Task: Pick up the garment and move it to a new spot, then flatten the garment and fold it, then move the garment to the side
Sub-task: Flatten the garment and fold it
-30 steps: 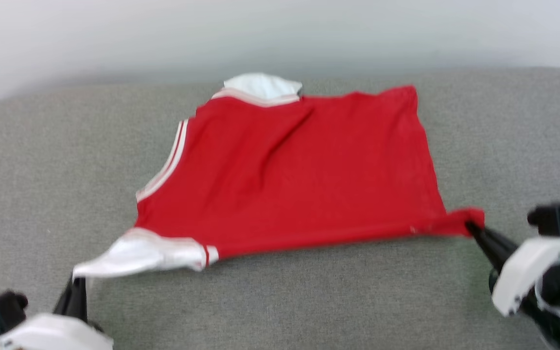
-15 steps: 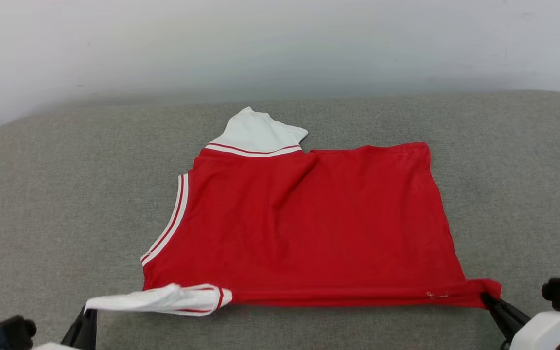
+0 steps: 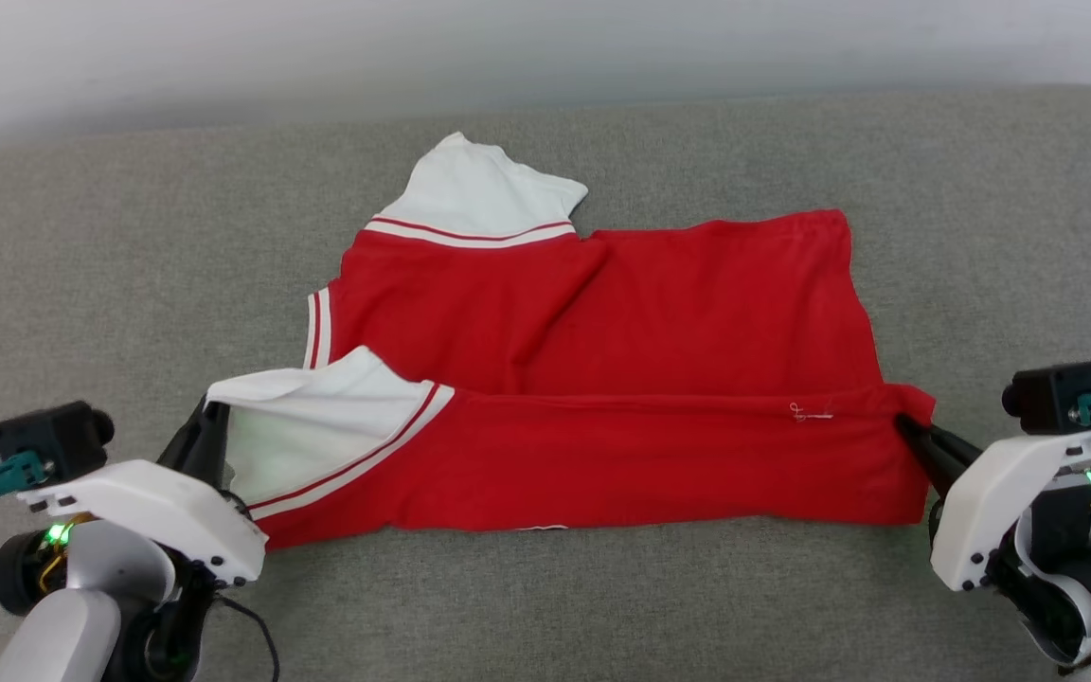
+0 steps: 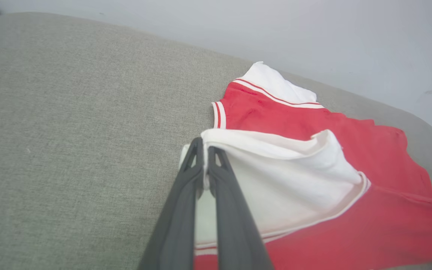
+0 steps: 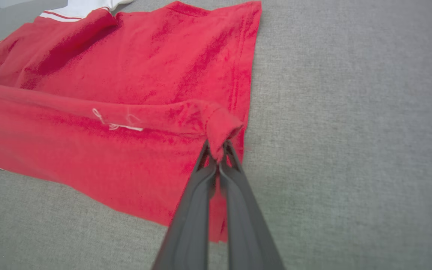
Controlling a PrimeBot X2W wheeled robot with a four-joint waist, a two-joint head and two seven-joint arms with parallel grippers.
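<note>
Head view: one wide grey cushion (image 3: pixel 81 265) of coarse woven fabric carries one red garment (image 3: pixel 659 313), which lies near its middle. The soft knit shirt lies doubled, its near part folded over the rest. It has two white short sleeves with red-and-white striped trim: one (image 3: pixel 474 189) flat towards the far edge, one (image 3: pixel 318 417) raised at the near left. There are two grippers. The left gripper (image 3: pixel 209 414) has its jaws clamped on the raised sleeve. The right gripper (image 3: pixel 903 424) has its jaws clamped on a bunched red hem corner.
</note>
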